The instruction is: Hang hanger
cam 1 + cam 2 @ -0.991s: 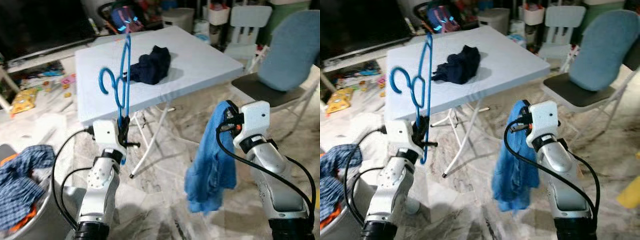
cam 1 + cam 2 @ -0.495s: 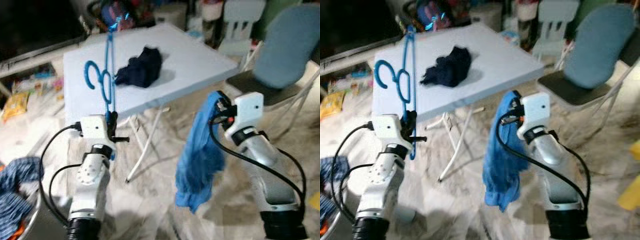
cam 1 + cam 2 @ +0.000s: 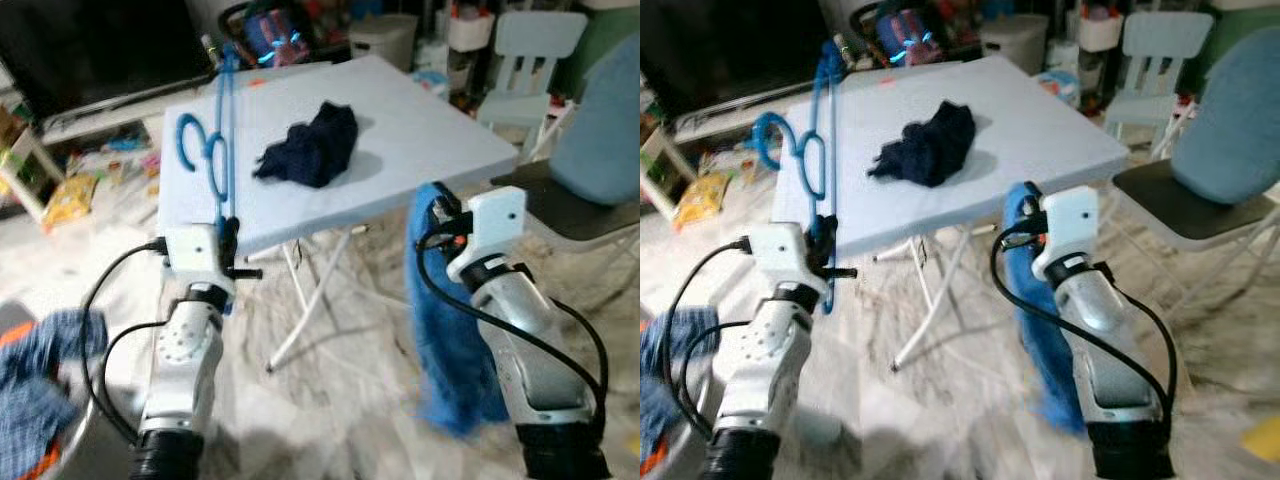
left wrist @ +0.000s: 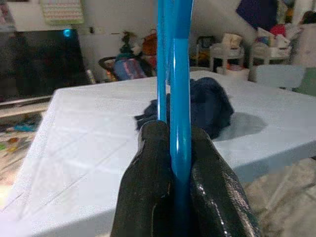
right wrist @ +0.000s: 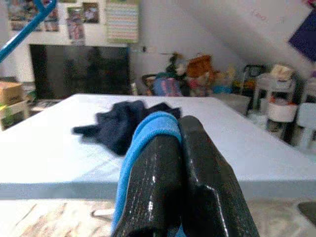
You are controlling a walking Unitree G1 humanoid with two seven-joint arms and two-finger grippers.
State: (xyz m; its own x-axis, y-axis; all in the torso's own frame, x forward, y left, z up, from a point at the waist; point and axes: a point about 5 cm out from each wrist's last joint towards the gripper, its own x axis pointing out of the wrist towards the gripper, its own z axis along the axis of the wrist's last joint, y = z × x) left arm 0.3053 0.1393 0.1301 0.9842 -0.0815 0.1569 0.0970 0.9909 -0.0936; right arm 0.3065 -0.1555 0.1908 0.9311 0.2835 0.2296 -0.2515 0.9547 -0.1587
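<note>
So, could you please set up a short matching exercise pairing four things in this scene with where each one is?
Things:
1. blue hanger
2. blue garment
3. dark cloth
4. checked clothes

Places:
A. lying on the table
B. clamped upright in the left gripper
C. in the basket by the robot's left side
D. hanging from the right gripper

Pairs: 1-B, 2-D, 3-A, 4-C
</note>
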